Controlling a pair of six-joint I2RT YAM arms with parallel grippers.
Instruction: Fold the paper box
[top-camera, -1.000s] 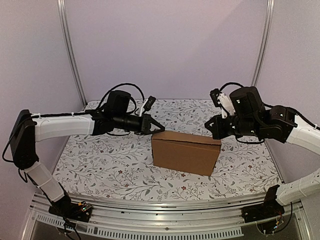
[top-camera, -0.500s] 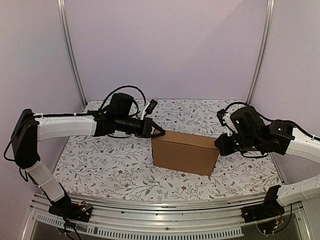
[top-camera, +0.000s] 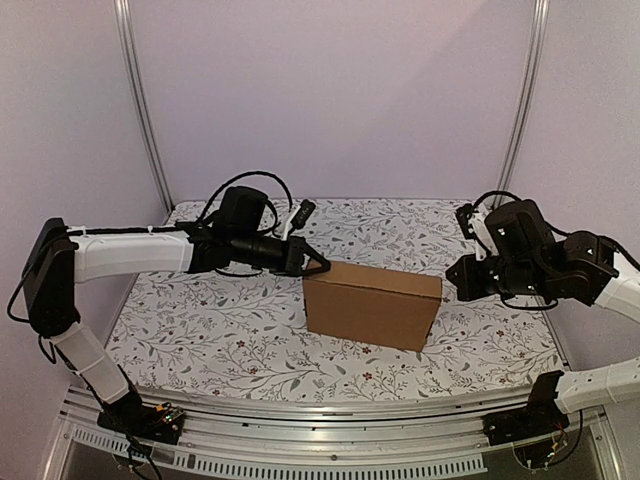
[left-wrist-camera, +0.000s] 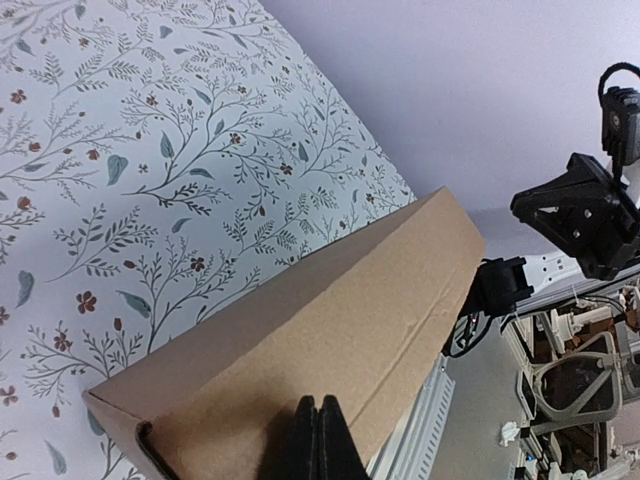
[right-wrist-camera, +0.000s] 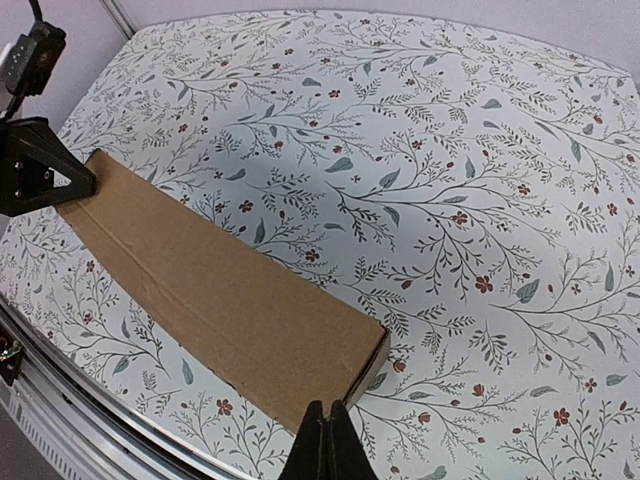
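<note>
Starting from the near edge: the paper box (top-camera: 372, 305) sat about mid-table (top-camera: 200, 330), closed up into a low brick shape with its long brown side facing the arm bases. From what I could see it looked pretty much folded already. No loose flaps showed from the top view, though the far side was hidden.

The thing that mattered was that its long axis ran left to right, so each end pointed at one arm. It was slightly skewed, with the right end sitting a bit closer to the bases.

A bit further back, the left gripper (top-camera: 322, 265) had its fingers (left-wrist-camera: 320, 445) pinched together on nothing. The tip was right at the box's upper left corner, over the top face. It was touching or as good as touching, and I couldn't tell which from the wrist view.

The right gripper (top-camera: 455, 275) was also clamped shut and empty. It hung just off the right end, a little above the top edge, with a small gap showing.

So the left was the nearer one. My guess was any last press or tuck would come in along that axis, with the ends squeezed from both sides.
</note>
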